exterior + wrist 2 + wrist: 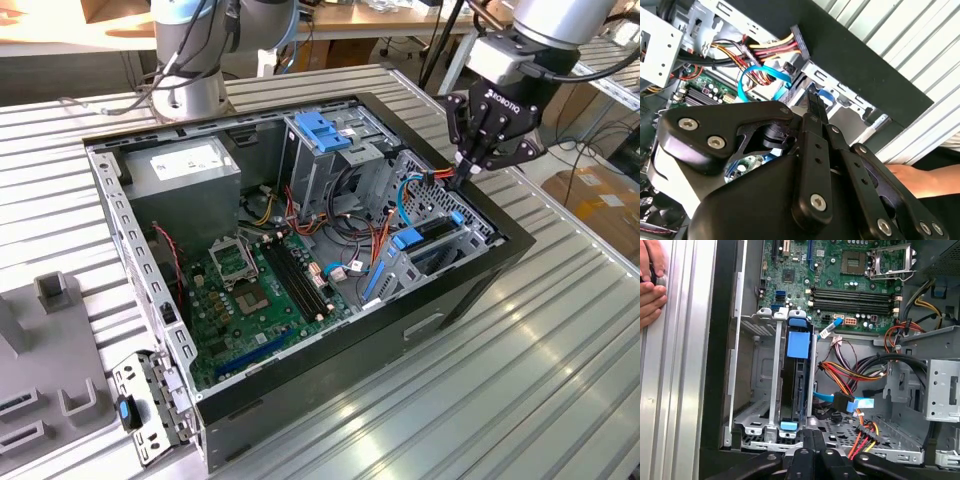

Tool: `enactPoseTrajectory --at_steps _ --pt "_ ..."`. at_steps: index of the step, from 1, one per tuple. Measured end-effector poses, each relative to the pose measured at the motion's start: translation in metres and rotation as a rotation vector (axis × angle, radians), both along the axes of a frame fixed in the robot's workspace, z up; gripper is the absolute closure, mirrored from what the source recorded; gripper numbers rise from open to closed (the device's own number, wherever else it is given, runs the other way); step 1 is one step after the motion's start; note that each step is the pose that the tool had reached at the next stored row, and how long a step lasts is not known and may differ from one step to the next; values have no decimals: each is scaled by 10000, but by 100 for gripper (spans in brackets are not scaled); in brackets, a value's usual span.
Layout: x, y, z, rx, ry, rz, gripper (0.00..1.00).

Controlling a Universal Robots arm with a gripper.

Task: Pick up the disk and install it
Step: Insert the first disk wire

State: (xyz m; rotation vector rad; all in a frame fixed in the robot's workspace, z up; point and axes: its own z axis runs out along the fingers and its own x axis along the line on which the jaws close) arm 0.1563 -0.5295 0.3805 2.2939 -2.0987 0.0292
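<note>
Black tool, pressed together and pinching nothing, hangs just over the grey metal drive bay of the open computer case. Directly beneath it the silver disk in blue plastic bracket sits slotted in; installing looks almost finished.

Exterior view looks down over the whole computer case; both wrist views (much closer) peer inside.

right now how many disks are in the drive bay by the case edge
1. The disk, in its blue bracket, stands in one slot of the drive bay, close to the gripper; the neighbouring slot is empty. The blue-topped cage might hide more.
</note>
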Motion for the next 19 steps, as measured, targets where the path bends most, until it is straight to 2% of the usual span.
enactPoseTrajectory --at_steps 5,14,16,19 --pt "68 98 0 -1 0 76 89" --pt "181 245 0 0 0 230 89" --pt "186 254 -1 0 0 403 89" --pt "187 255 -4 0 0 998 89"
